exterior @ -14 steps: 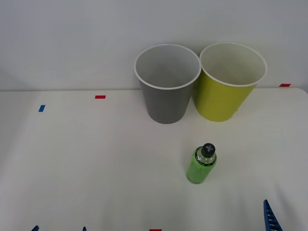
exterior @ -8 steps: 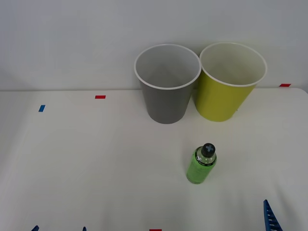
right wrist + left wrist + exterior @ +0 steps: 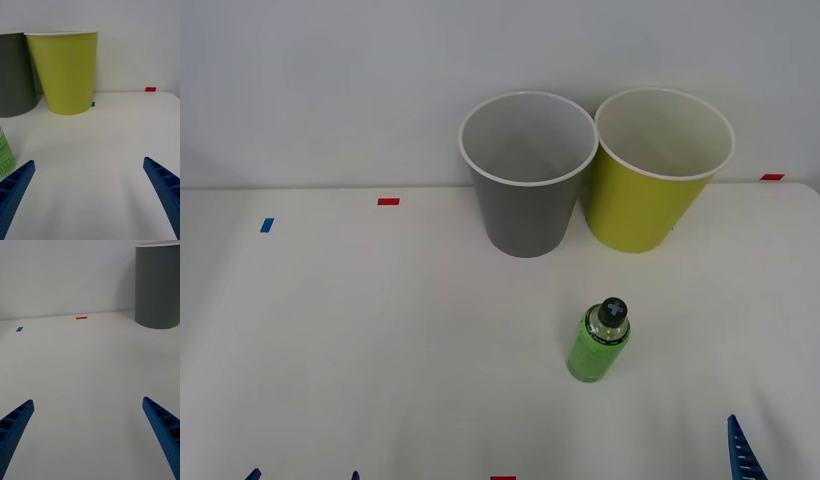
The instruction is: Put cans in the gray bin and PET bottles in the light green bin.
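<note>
Two hands are waiting low at the near bench edge, right hand and left hand both spread wide. Green PET bottle is standing before the light green bin, beside the gray bin; a careless approach risks toppling it.

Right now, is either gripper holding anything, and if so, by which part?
Nothing is held. The left gripper and right gripper are both open above the table; the green bottle stands untouched.
</note>
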Controlling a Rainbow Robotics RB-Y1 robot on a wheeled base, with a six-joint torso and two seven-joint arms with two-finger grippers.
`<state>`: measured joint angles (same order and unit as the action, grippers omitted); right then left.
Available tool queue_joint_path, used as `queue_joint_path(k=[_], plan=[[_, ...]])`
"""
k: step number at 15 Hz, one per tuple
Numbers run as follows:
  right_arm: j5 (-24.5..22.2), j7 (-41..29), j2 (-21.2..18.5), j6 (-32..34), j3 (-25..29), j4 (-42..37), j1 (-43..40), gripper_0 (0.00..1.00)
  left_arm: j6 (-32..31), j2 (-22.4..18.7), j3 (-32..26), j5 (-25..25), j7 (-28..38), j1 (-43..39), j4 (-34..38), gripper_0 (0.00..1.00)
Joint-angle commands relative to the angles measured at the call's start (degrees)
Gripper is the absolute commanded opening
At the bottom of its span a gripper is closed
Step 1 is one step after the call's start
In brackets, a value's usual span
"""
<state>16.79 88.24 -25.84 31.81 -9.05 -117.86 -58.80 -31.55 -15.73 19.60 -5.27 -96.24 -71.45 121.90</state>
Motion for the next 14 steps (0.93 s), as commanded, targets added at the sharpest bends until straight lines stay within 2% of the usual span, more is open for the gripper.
queue_joint_path(k=[1, 14], plan=[[0.0, 0.0, 0.0, 0.0, 0.0, 0.0, 0.0, 1.0, 0.0, 0.0, 0.0, 0.0, 0.0, 0.0, 0.0, 1.0], [0.0, 0.0, 0.0, 0.0, 0.0, 0.0, 0.0, 1.0, 0.0, 0.0, 0.0, 0.0, 0.0, 0.0, 0.0, 1.0]])
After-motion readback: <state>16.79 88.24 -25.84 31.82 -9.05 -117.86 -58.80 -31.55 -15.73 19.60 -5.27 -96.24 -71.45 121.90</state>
